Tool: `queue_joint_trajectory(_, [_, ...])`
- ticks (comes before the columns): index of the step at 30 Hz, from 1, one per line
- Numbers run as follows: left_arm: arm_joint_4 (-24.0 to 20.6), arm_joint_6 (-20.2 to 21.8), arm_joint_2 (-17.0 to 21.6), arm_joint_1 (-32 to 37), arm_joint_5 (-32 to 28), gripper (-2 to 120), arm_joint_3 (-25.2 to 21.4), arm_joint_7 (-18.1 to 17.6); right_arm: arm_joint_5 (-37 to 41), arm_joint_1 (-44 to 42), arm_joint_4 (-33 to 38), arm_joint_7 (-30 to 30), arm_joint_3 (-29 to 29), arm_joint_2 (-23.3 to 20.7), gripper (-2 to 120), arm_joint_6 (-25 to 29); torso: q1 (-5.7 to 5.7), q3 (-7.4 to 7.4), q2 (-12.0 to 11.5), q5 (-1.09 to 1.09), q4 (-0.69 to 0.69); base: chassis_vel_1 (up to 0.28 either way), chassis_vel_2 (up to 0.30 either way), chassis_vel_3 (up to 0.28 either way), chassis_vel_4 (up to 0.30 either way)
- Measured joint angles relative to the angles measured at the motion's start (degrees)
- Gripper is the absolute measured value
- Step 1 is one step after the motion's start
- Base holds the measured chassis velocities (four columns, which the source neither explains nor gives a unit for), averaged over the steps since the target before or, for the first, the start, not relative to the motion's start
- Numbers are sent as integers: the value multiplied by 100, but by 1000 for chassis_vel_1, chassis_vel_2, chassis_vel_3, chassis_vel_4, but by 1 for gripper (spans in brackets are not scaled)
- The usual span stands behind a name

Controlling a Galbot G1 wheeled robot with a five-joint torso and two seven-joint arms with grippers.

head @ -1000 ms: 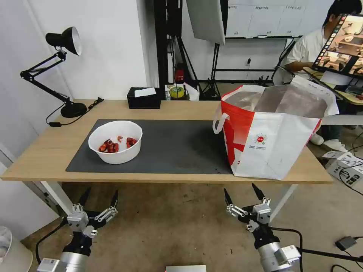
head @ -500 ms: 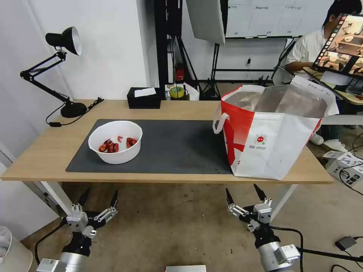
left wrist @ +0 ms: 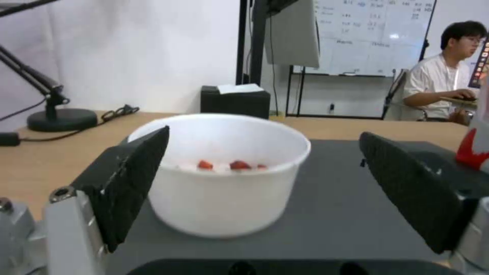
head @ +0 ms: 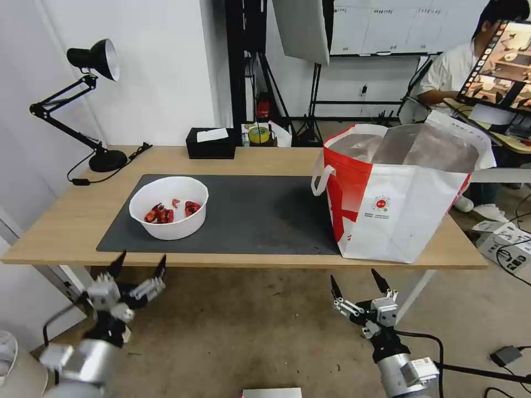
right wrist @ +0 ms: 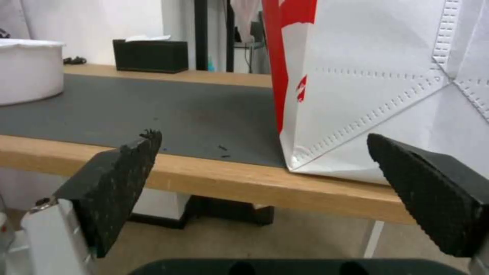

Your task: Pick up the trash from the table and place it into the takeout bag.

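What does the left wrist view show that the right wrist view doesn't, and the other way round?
Left wrist only: the red scraps inside the white bowl, framed between the open left gripper, plus the lamp base. Right wrist only: the takeout bag near the table's front edge, seen from just above table height by the open right gripper. Both: the bowl, grey mat and black tissue box.
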Motion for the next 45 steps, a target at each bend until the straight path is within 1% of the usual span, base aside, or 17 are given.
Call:
queue_joint_trajectory(1, [0, 0, 0, 0, 0, 100, 0, 0, 0, 0, 0, 0, 0, 0, 100, 0, 0, 0, 0, 0, 0, 0, 0, 0, 0])
queue_joint_trajectory(4, [251, 284, 764, -706, -691, 100, 133, -242, 1, 0, 2, -1, 0, 0, 100, 0, 1, 0, 0, 0, -3, 0, 0, 0, 0])
queue_joint_trajectory(5, [251, 284, 764, -706, -691, 100, 133, -242, 1, 0, 2, -1, 0, 0, 100, 0, 1, 0, 0, 0, -3, 0, 0, 0, 0])
queue_joint_trajectory(7, [436, 483, 1249, -1082, -1127, 100, 222, -343, 1, 1, 4, -1, 0, 0, 100, 0, 2, 1, 0, -3, -2, 0, 0, 0, 0])
queue_joint_trajectory(8, [436, 483, 1249, -1082, -1127, 100, 222, -343, 1, 1, 4, -1, 0, 0, 100, 0, 2, 1, 0, -3, -2, 0, 0, 0, 0])
queue_joint_trajectory(11, [694, 902, 1858, -1433, -1621, 100, 248, -482, 3, 0, 4, -1, 1, 0, 100, 0, 1, 0, 0, 2, 1, 0, 0, 0, 0])
queue_joint_trajectory(15, [954, 1256, 2138, -1953, -1974, 100, 552, -567, 3, 1, 5, -2, 0, 0, 100, 0, 1, 0, 0, 0, 1, 0, 0, 0, 0])
queue_joint_trajectory(17, [1221, 1628, 2330, -2460, -2380, 100, 782, -590, 3, 1, 5, -3, 0, 0, 100, 1, 2, 0, 0, 0, -4, 0, 0, 0, 0])
queue_joint_trajectory(18, [1221, 1628, 2330, -2460, -2380, 100, 782, -590, 3, 1, 5, -3, 0, 0, 100, 1, 2, 0, 0, 0, -4, 0, 0, 0, 0])
queue_joint_trajectory(21, [1502, 2166, 2507, -2816, -2915, 100, 840, -612, 5, 1, 5, -3, 1, 0, 100, 1, 1, 0, 0, 0, 1, 0, 0, 0, 0])
queue_joint_trajectory(24, [1713, 2462, 2589, -3207, -3179, 100, 1035, -645, 4, 1, 5, -5, 0, 0, 100, 1, 0, -1, 0, 1, 1, 0, 0, 0, 0])
queue_joint_trajectory(26, [1951, 3124, 2683, -3674, -3522, 100, 1270, -657, 5, 1, 5, -5, 0, 0, 100, 1, 1, 0, 0, 0, -2, 0, 0, 0, 0])
queue_joint_trajectory(27, [1951, 3124, 2683, -3674, -3522, 100, 1270, -657, 5, 1, 5, -5, 0, 0, 100, 1, 1, 0, 0, 0, -2, 0, 0, 0, 0])
queue_joint_trajectory(30, [2133, 3889, 2721, -4027, -3863, 100, 1428, -547, 4, 1, 5, -6, 1, -1, 100, 1, 1, 0, 0, 2, 0, 0, 0, 0, 0])
queue_joint_trajectory(35, [2308, 4254, 2643, -4382, -4219, 100, 1646, -526, 5, 1, 5, -8, 1, -1, 100, 1, 1, 0, 0, 0, 0, 0, 0, 0, 0])
queue_joint_trajectory(37, [2424, 4554, 2570, -4710, -4383, 100, 1911, -577, 5, 1, 5, -8, 1, 0, 100, 1, 1, 0, 0, 1, 0, 0, 0, 0, 0])
queue_joint_trajectory(45, [2936, 4830, 2338, -5643, -4462, 100, 2777, -923, 5, 1, 5, -9, 1, 0, 100, 1, 1, 0, 0, 1, -1, 0, 0, 0, 0])
